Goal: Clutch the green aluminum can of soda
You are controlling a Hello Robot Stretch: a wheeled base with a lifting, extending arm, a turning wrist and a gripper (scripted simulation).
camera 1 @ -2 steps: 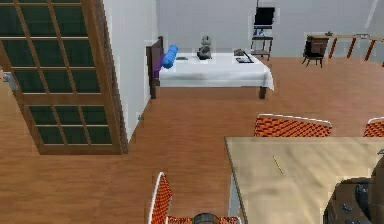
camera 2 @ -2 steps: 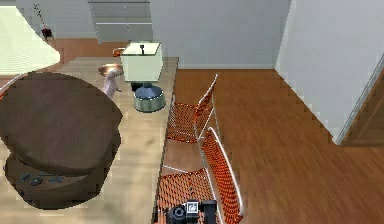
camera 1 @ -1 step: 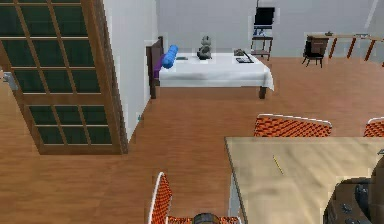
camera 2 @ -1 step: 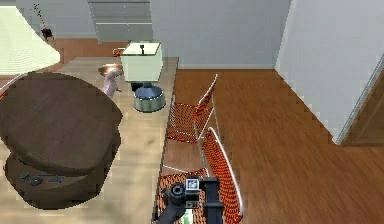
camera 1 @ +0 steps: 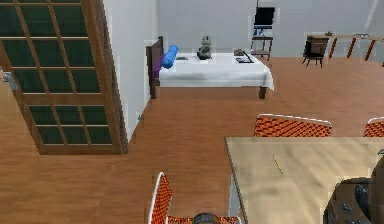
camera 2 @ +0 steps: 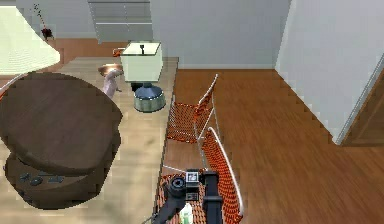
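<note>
Arm (camera 2: 212, 200) is seen low in the arm side view, cut off by the bottom edge, over an orange mesh chair (camera 2: 222, 178). Gripper (camera 2: 170, 205) is crowded against the chair seat and the desk (camera 2: 150, 140) edge. Its far end can't be made out, so the state of the fingers (camera 2: 160, 210) can't be told, nor whether anything is held. A small pale greenish blob (camera 2: 188, 212) is seen by the gripper body, too small to be confirmed as the green can.

On the desk, much of the near top is blocked by a large dark brown rounded object (camera 2: 60, 130) of unclear identity. Beyond it a metal bowl (camera 2: 150, 98) and a cream boxy item (camera 2: 143, 60) are seen, with a pinkish-grey thing (camera 2: 108, 72) partly hidden. A pale green lampshade (camera 2: 20, 45) is cropped at the left edge.

In the forward view the desk corner and the brown object are cropped at bottom right. A bed (camera 1: 210, 72) with a blue pillow (camera 1: 170, 57) is seen beyond, and a glazed door (camera 1: 55, 75) at left.
</note>
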